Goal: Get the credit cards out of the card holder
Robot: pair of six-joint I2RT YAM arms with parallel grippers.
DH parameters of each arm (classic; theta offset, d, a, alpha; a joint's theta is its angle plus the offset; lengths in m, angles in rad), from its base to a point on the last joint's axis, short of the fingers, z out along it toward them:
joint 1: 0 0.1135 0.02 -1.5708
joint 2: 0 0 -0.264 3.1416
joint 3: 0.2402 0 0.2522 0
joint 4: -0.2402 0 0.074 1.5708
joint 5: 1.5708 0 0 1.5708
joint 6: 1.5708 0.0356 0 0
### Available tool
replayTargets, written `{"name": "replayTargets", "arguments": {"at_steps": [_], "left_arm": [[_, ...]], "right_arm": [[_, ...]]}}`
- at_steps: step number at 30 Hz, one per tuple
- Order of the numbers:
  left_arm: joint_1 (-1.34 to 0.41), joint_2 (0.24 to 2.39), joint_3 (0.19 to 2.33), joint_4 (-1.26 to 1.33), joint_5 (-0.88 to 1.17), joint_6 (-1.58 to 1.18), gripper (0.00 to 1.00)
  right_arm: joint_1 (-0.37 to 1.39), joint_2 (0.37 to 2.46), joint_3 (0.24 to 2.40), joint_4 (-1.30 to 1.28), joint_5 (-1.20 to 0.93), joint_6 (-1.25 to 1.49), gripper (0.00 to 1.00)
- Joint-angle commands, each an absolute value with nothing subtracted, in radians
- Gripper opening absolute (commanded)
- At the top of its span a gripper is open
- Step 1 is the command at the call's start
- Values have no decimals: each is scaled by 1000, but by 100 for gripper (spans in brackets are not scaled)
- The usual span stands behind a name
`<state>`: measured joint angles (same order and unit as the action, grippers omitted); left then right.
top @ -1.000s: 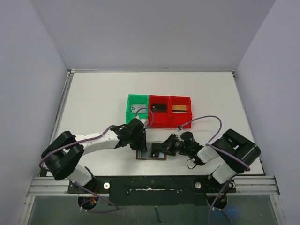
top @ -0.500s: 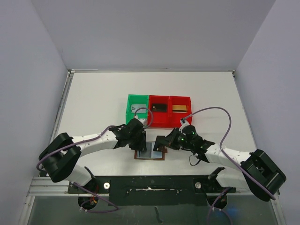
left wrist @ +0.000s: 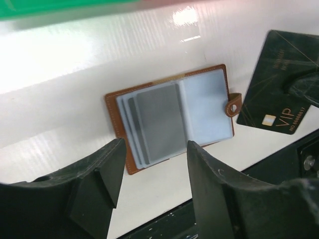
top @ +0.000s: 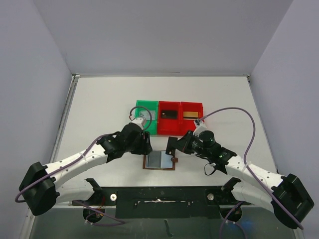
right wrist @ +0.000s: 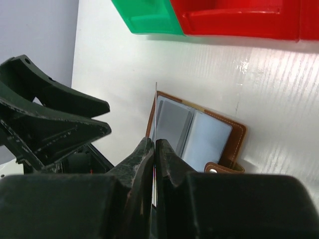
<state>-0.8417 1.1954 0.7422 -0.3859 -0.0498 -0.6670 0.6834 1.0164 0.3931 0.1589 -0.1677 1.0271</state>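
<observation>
- The worktop (top: 99, 109) carries a row of bins at its far middle. The green bin (top: 136, 117) and red bins (top: 169, 130) each hold a card, so they are probably where removed cards go.
- The left pincer (left wrist: 152, 169) hovers over the holder's left side with its jaws apart and nothing between them, perhaps ready to steady it.
- The right pincer (right wrist: 153, 149) is clamped tight on the black credit card (left wrist: 279, 79), held clear of the holder at its far right corner and free of any sleeve.
- The card holder (top: 160, 161) lies open and flat at the near middle, sleeves up and tab to the right, which keeps the cards reachable.
- Grey cards (left wrist: 157, 122) seem to remain in its left sleeves.
</observation>
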Motion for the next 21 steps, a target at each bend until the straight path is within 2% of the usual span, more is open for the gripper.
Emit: {"name": "replayTargets", "arguments": {"at_steps": [1, 8, 12, 13, 15, 21], "left_arm": [[-796, 1088, 818, -467, -169, -621, 52], [-646, 961, 859, -538, -218, -525, 65], [-572, 914, 855, -543, -261, -472, 73], [-555, 907, 857, -545, -265, -463, 78], [-500, 911, 866, -544, -199, -430, 92], [-106, 962, 871, -519, 96, -359, 92]], "right_arm": [[693, 941, 450, 163, -134, 928, 0], [693, 850, 519, 85, -24, 794, 0], [693, 815, 510, 149, 3, 668, 0], [693, 811, 513, 160, 4, 644, 0], [695, 807, 526, 169, 2, 547, 0], [695, 818, 599, 110, -3, 304, 0]]}}
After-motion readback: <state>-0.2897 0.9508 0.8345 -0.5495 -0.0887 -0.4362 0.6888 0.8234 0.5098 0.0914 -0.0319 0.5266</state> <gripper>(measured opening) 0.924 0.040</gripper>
